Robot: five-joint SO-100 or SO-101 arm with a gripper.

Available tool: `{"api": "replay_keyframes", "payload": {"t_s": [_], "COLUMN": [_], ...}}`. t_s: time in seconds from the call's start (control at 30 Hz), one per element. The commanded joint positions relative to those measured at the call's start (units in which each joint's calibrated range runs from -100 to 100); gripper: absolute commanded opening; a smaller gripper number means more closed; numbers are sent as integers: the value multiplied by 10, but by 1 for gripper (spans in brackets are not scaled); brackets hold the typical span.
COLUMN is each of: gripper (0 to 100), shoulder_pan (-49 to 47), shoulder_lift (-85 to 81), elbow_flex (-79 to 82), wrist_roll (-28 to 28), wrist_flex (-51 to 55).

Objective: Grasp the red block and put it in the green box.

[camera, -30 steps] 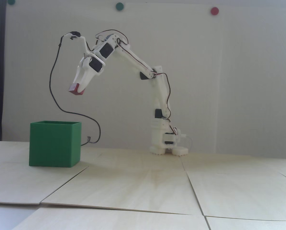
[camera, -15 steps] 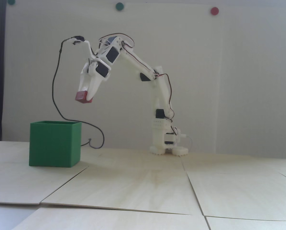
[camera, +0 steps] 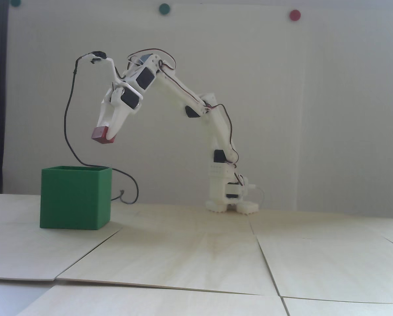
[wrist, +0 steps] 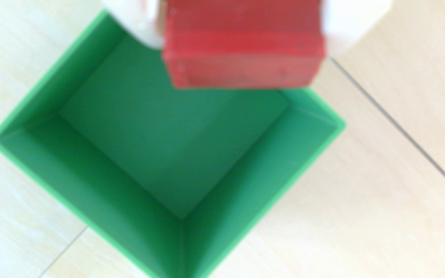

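Note:
The red block (camera: 101, 135) (wrist: 242, 45) hangs in the air, pinched between the white fingers of my gripper (camera: 107, 133) (wrist: 242, 29), which is shut on it. The green box (camera: 75, 197) stands on the table at the left of the fixed view. There the block is above the box's right part, well clear of its rim. In the wrist view the open box (wrist: 42, 149) lies below, turned like a diamond, its green floor bare. The block overlaps the box's upper right rim there.
A black cable (camera: 72, 144) droops from the wrist down behind the box. The arm's base (camera: 231, 200) stands on the pale wooden panels to the right. Green dots (camera: 164, 8) and a red dot (camera: 295, 14) are on the back wall.
Over the last second the gripper with the block swung right and down, then back left. It is now lower than a second ago and further over the box.

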Motion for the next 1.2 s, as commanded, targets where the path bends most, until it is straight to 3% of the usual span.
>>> {"api": "replay_keyframes", "payload": {"t_s": [0.0, 0.43, 1.1, 1.17], "gripper": [2, 2, 2, 6], "shoulder_pan": [5, 6, 33, 35], "shoulder_lift": [0, 106, 138, 138], "elbow_flex": [-47, -198, -200, -200], "wrist_roll": [-3, -3, -2, -2], "wrist_flex": [-6, -24, -31, -31]}}
